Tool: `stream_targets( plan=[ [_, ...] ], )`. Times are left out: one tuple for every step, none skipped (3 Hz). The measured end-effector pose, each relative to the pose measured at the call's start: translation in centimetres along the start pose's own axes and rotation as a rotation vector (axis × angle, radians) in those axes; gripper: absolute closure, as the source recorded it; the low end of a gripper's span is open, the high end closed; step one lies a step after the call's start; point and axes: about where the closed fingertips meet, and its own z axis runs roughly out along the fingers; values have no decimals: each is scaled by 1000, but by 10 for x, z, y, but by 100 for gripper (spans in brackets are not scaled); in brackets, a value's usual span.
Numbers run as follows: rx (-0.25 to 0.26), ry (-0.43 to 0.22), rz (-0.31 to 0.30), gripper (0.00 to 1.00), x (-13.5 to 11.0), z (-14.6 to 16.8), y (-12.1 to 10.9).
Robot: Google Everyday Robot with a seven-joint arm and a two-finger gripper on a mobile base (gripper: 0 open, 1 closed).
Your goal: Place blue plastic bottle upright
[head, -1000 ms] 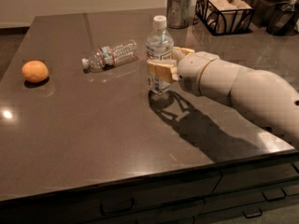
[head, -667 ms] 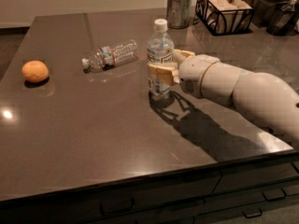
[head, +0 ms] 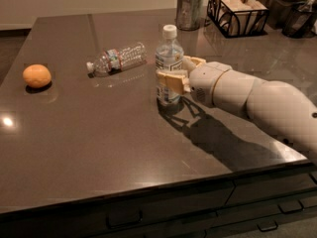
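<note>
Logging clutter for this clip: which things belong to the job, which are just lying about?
Job: stout clear plastic bottle with pale-blue label, upright; gripper around it.
Lying about: slim ribbed clear bottle on its side; round orange fruit; black wire basket.

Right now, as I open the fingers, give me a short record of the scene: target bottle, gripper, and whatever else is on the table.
blue plastic bottle: upright, white cap on top, base appears to rest on the table
gripper: reaching in from the right, opening around the bottle's lower half
ribbed bottle: lying on its side to the left, apart from the target bottle
orange: far left, on its own
back edge: metal cup, wire basket
status: bottle looks upright; being released
</note>
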Motion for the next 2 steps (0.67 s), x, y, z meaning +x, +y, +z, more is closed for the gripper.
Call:
stream_targets(
  plan=[
    [4,0,0,29,1,1,-2],
    [6,1,-1,5,1,2,-3]
  ],
)
